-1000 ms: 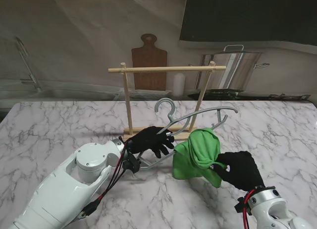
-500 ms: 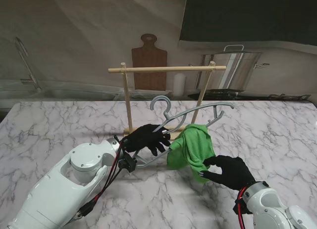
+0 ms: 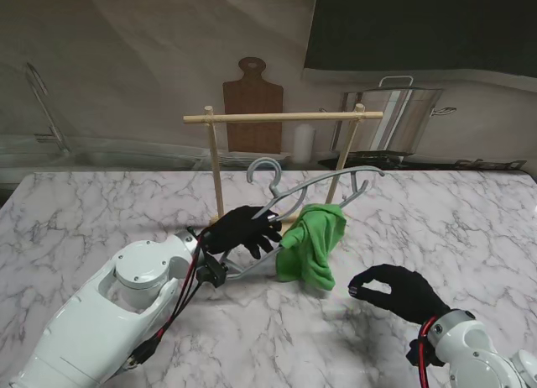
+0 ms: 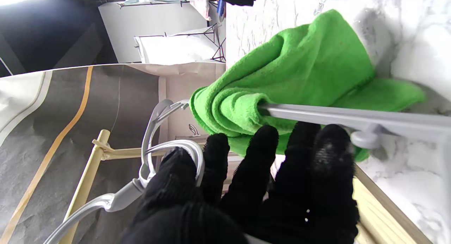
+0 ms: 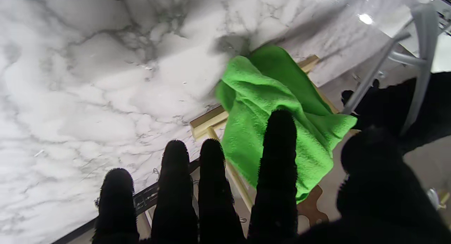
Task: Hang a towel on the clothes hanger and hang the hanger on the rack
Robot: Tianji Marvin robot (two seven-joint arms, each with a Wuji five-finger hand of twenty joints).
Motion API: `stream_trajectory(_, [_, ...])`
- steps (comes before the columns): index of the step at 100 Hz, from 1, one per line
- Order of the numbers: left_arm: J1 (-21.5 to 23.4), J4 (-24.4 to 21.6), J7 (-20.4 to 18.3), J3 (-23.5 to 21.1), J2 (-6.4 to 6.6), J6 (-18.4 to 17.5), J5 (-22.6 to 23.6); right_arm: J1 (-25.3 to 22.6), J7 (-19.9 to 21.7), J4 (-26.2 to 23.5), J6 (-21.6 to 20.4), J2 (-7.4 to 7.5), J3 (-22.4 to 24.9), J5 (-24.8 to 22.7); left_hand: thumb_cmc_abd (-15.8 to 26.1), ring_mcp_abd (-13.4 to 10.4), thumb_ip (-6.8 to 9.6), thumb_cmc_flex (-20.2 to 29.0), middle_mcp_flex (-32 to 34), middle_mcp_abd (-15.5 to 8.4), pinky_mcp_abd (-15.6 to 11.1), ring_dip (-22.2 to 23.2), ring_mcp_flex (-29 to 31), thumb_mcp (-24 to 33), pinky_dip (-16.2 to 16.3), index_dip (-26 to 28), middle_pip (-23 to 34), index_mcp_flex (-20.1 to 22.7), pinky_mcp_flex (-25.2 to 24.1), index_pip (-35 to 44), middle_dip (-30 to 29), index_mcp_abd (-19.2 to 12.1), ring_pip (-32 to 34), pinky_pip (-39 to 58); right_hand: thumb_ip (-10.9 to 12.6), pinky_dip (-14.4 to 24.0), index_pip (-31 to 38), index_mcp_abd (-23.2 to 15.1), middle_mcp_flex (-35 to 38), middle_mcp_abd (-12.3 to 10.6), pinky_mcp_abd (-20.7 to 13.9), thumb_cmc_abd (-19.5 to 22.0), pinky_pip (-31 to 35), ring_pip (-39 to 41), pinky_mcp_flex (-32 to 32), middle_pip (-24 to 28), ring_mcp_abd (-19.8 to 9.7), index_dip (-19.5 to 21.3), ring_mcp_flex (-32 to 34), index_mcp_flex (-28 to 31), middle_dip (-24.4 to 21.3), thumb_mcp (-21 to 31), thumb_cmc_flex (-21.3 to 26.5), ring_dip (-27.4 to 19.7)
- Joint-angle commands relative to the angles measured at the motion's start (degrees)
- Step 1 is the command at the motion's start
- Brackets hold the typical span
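Right hand (image 3: 394,292) apart from towel (image 3: 311,243)

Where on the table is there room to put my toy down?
Bare marble lies left of the wooden rack, and more on the far right of the table. It is crowded in the middle: the left robot hand holds the hanger with the green towel; the right robot hand hovers nearby.

Wooden cutting board (image 3: 251,102), steel pot (image 3: 394,115) behind marble table (image 3: 101,212).
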Motion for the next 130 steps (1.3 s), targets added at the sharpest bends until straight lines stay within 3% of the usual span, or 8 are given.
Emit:
stream_trajectory(1, [-0.3, -0.1, -1.4, -0.2, 0.23, 0.2, 0.6, -1.2, 0.7, -0.7, 0.1, 0.1, 1.1, -2.9, 3.9, 2.1, 0.42, 4.2, 2.5, -0.9, -0.3, 0.8, 1.3, 1.6, 0.0, 0.7, 0.7, 1.4, 0.9, 0.0, 0.5, -3.0, 0.9, -12.9, 1.5, -0.2, 1.7, 0.4, 2.3, -0.5, 0.2, 2.3, -1.1, -1.6, -1.1, 0.9, 0.5, -0.2, -0.5, 3.0, 0.3, -1.6, 2.5, -1.9])
stream_trajectory(10, [-0.1, -0.5, -2.6, -0.5, 0.66, 0.2, 1.2, -2.6, 0.7, -1.4, -1.2, -0.1, 3.2, -2.2, 3.9, 2.0, 0.43, 4.2, 2.5, -0.9, -0.3, 0.8, 1.2, 1.6, -0.1, 0.7, 0.7, 1.4, 0.8, 0.0, 0.5, -3.1, 0.9, -12.9, 1.8, 1.3, 2.5, 2.8, 5.1, 0.0, -0.9, 3.5, 0.0, -0.5, 0.4, 1.6, 0.0, 1.1, 1.2, 6.0, 0.8, -4.2, 4.4, -1.0])
stream_trajectory(32, [-0.2, -1.1, -7.4, -0.8, 2.33, 0.4, 4.3, -4.2, -9.8, -2.0, -5.4, -2.01, 5.3, -2.8, 3.9, 1.9, 0.42, 4.3, 2.4, -1.0, -0.4, 0.8, 1.2, 1.6, -0.1, 0.7, 0.7, 1.6, 0.7, -0.2, 0.5, -3.1, 0.8, -13.0, 2.3, 2.9, 0.9, 7.3, 7.1, 0.6, -0.7, 2.1, 1.6, 0.9, 2.6, 2.9, -0.1, 1.2, 3.6, 4.5, 1.7, -4.7, 4.4, -0.3])
stream_trajectory(54, [-0.5, -2.2, -13.1, 0.0, 4.94, -2.2, 12.2, -1.5, -16.6, 1.3, -17.2, -2.86, 5.6, -2.3, 3.8, 1.6, 0.44, 4.3, 2.3, -1.3, -0.7, 0.8, 1.3, 1.6, 0.0, 0.9, 0.8, 1.6, 1.0, -0.2, 0.6, -3.1, 0.8, -12.9, 2.7, 4.4, 1.8, 9.8, 12.9, -0.3, 0.1, -1.9, 4.1, 4.6, 6.3, 5.9, -0.7, 2.1, 10.3, 7.4, 3.3, -3.2, 5.2, 1.2])
stream_trajectory(72, [0.1, -3.8, -14.8, -0.1, 6.03, -4.3, 16.4, 1.6, -22.5, 3.4, -21.5, -3.39, 3.6, -4.9, 3.8, 1.5, 0.47, 4.3, 2.5, -1.3, -0.8, 0.9, 1.6, 1.6, 0.0, 0.9, 0.8, 1.8, 1.3, -0.1, 0.7, -3.0, 0.9, -12.7, 2.4, 6.8, 2.9, 10.2, 16.4, -1.1, 0.2, -6.3, 7.7, 6.9, 8.9, 7.3, -1.5, 3.2, 14.0, 9.6, 4.7, 4.0, 2.7, 2.6])
stream_trajectory(78, [0.3, -4.1, -14.9, -0.1, 6.11, -4.9, 16.3, 2.9, -24.1, 4.2, -22.7, -3.48, 2.8, -6.0, 3.8, 1.5, 0.47, 4.3, 2.5, -1.4, -0.8, 0.9, 1.6, 1.6, 0.0, 0.9, 0.8, 1.8, 1.3, -0.1, 0.7, -3.0, 1.0, -12.7, 1.6, 8.0, 3.7, 10.2, 17.8, -1.8, -0.2, -8.5, 10.3, 8.1, 10.3, 7.9, -1.9, 3.2, 15.4, 10.4, 5.3, 11.3, -0.3, 3.4])
stream_trajectory(110, [0.3, -6.2, -15.9, 0.9, 6.89, -7.9, 19.3, 9.8, -18.7, 6.2, -19.0, -1.87, -1.8, -10.2, 3.7, 1.4, 0.48, 4.3, 2.8, -1.5, -0.9, 1.0, 2.0, 1.6, 0.0, 0.8, 0.9, 2.0, 1.7, 0.0, 0.8, -3.1, 1.2, -12.5, -0.4, 8.9, -3.0, 9.7, 6.4, -3.1, -3.2, -16.7, 12.0, 5.7, 8.5, 7.7, -2.9, 1.9, 7.6, -8.1, 5.2, 22.9, -5.7, 2.0])
stream_trajectory(130, [-0.1, -6.7, -15.0, 2.1, 6.91, -9.0, 21.5, 14.5, -17.6, 8.8, -15.4, -1.23, -7.1, -13.3, 3.6, 1.3, 0.49, 4.2, 2.9, -1.8, -1.0, 1.0, 2.0, 1.7, -0.1, 0.8, 0.9, 2.1, 1.7, 0.1, 0.8, -3.2, 1.2, -12.5, -0.8, 10.1, 1.8, 11.1, 1.7, -2.9, -3.4, -18.9, 12.4, 10.6, 8.2, 18.3, -3.4, 4.1, 6.5, -6.2, 13.3, 18.9, -4.1, 4.7])
